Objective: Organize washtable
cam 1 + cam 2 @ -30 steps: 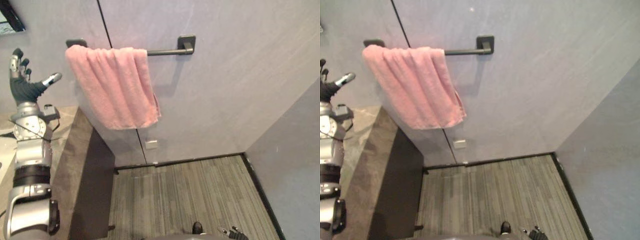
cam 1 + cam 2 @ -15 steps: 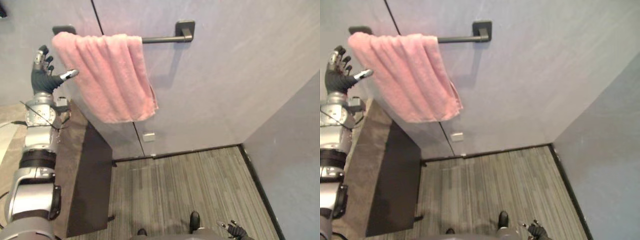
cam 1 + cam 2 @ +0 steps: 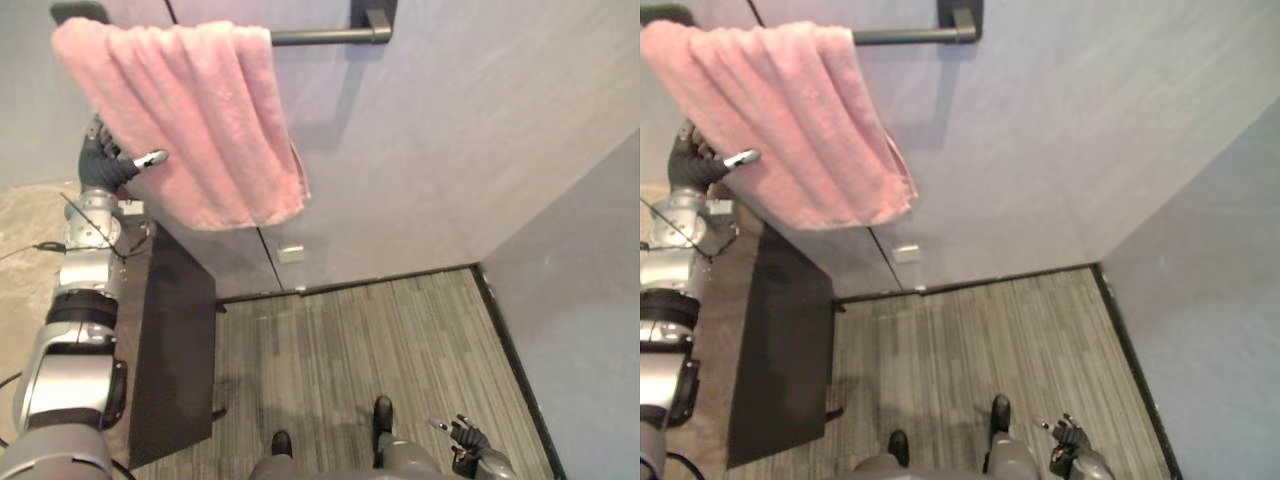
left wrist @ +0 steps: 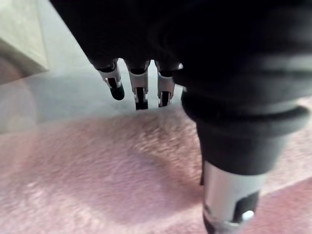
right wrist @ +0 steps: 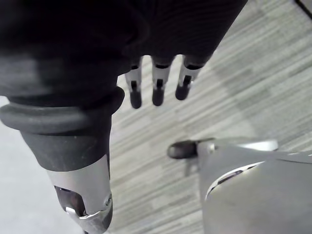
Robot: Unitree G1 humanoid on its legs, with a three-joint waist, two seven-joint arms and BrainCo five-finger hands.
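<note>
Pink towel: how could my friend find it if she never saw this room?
Look at the big pale grey wall, then find the dark metal rail fixed high on it. The fluffy pink towel hangs folded over that rail's left part, with the robot's open left hand beside its left edge. It is the only pink, soft thing there.

Towel (image 3: 190,120): pink, terry, draped over the left end of a dark wall rail (image 3: 315,37). It hangs slanted, its lower end offset to the right. The surface shows lengthwise folds.
</note>
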